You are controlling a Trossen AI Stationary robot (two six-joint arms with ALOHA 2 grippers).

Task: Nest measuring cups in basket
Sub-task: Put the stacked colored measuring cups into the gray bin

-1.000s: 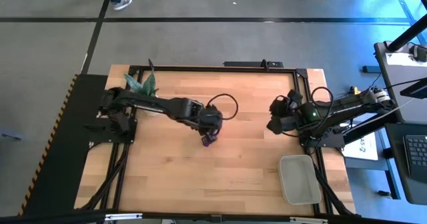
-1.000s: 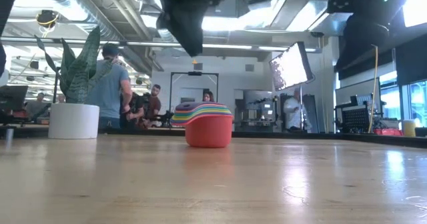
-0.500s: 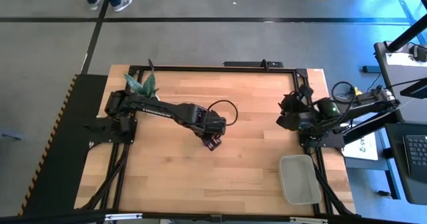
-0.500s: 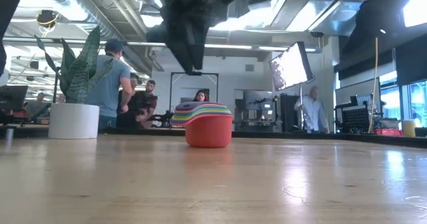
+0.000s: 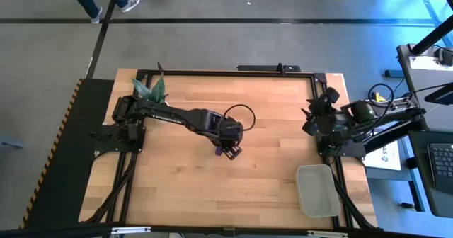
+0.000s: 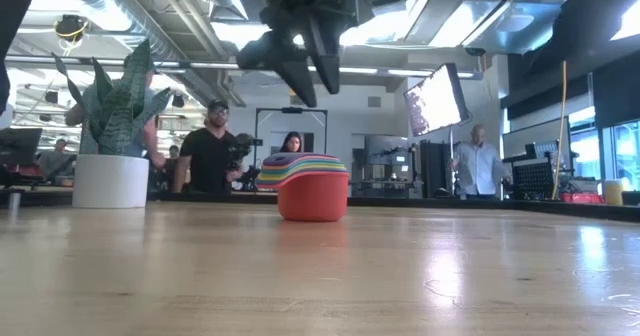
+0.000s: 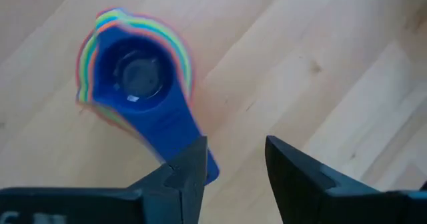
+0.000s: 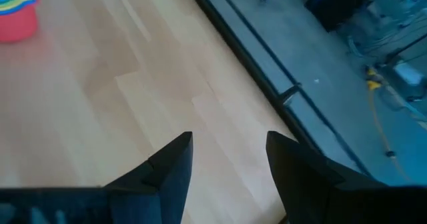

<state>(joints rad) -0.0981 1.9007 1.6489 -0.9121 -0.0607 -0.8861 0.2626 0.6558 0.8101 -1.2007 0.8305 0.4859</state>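
The measuring cups [image 6: 305,188] stand nested in one stack on the table's middle, the orange-red cup at the bottom and a blue cup [image 7: 137,77] on top, its flat handle [image 7: 180,137] pointing toward my left fingers. My left gripper [image 7: 233,167] hangs open above the stack [image 5: 216,153], well clear of it in the low view [image 6: 300,51]. My right gripper [image 8: 230,161] is open near the table's right edge [image 5: 311,121], far from the stack [image 8: 15,14]. The translucent basket [image 5: 317,190] sits at the near right corner.
A white plant pot with a green plant [image 6: 110,181] stands at the far left corner [image 5: 148,89]. Bare wood lies between the stack and the basket. People stand in the room beyond the table's far edge [image 6: 212,156].
My left gripper has shifted a little toward the right and near edges above the stack and has turned about its wrist. My right arm has drawn back toward the table's right edge. The stack has stayed where it was.
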